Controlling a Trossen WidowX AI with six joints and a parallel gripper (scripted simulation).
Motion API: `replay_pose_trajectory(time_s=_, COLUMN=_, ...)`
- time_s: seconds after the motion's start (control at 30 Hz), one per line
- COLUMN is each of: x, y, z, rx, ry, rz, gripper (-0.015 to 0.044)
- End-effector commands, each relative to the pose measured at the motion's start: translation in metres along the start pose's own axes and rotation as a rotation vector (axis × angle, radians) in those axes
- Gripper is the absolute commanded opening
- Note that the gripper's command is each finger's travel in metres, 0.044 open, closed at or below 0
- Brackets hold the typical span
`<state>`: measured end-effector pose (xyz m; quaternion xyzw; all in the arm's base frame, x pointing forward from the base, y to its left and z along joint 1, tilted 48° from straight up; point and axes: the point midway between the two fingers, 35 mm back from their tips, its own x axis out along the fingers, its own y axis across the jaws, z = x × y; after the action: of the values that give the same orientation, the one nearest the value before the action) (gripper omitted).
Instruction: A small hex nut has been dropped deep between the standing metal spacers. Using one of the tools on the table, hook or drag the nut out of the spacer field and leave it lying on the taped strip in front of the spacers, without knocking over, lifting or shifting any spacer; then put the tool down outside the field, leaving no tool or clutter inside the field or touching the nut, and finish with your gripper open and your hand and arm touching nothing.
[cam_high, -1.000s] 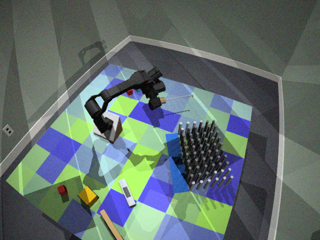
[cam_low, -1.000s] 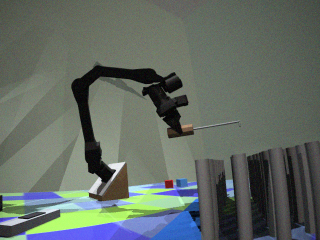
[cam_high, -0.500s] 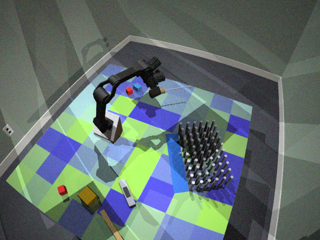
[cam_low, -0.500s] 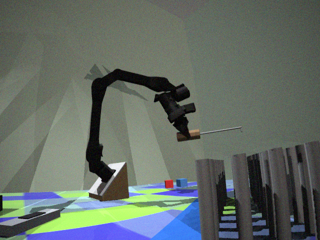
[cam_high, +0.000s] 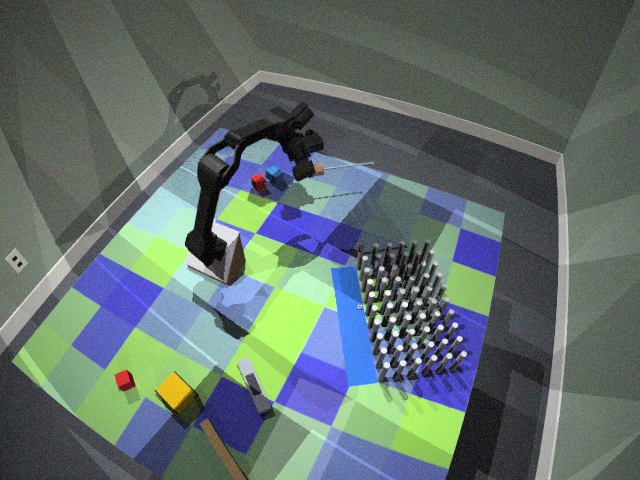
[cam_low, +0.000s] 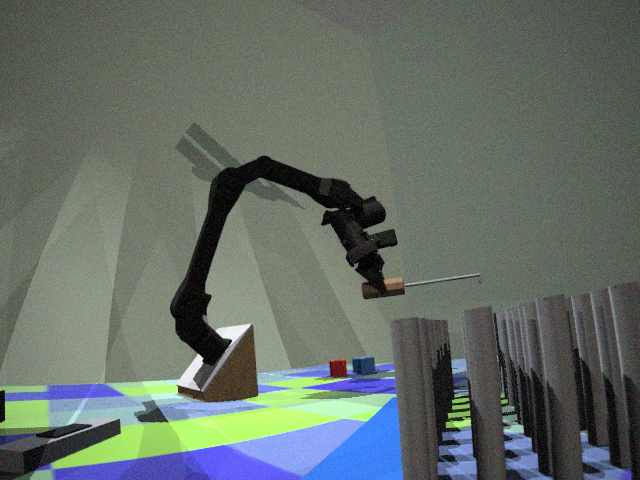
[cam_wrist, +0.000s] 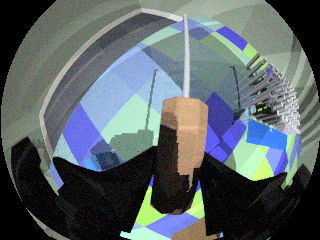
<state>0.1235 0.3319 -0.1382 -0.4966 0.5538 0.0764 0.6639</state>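
Note:
My gripper (cam_high: 311, 169) (cam_low: 378, 285) (cam_wrist: 178, 152) is shut on the wooden handle of a hook tool (cam_high: 319, 168) (cam_low: 391, 286) (cam_wrist: 184, 123). It holds the tool level, high above the table. The tool's thin metal rod (cam_high: 350, 165) (cam_low: 443, 280) points away from the arm and ends in a small hook. The tool hangs well behind the field of standing grey spacers (cam_high: 408, 310) (cam_low: 558, 361) (cam_wrist: 275, 94). A blue taped strip (cam_high: 351, 341) (cam_low: 361, 449) (cam_wrist: 267, 135) runs along the field's front. A small grey nut (cam_high: 358, 306) lies on the strip, close to the front row of spacers.
A red cube (cam_high: 258, 181) (cam_low: 338, 367) and a blue cube (cam_high: 274, 174) (cam_low: 363, 365) sit below the gripper. Near the front are another red cube (cam_high: 124, 379), a yellow block (cam_high: 175, 391), a grey bar (cam_high: 254, 384) (cam_low: 56, 439) and a wooden stick (cam_high: 222, 448). The arm's wedge base (cam_high: 227, 255) stands mid-table.

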Motion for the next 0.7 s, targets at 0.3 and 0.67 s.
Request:
replay_pose_trajectory(time_s=0.3, x=0.013, y=0.026, z=-0.008, rx=0.009, ry=0.002, rz=-0.010, gripper=0.0000)
replay_pose_trajectory(time_s=0.67, x=0.025, y=0.027, z=-0.010, rx=0.009, ry=0.002, rz=-0.010, gripper=0.0000)
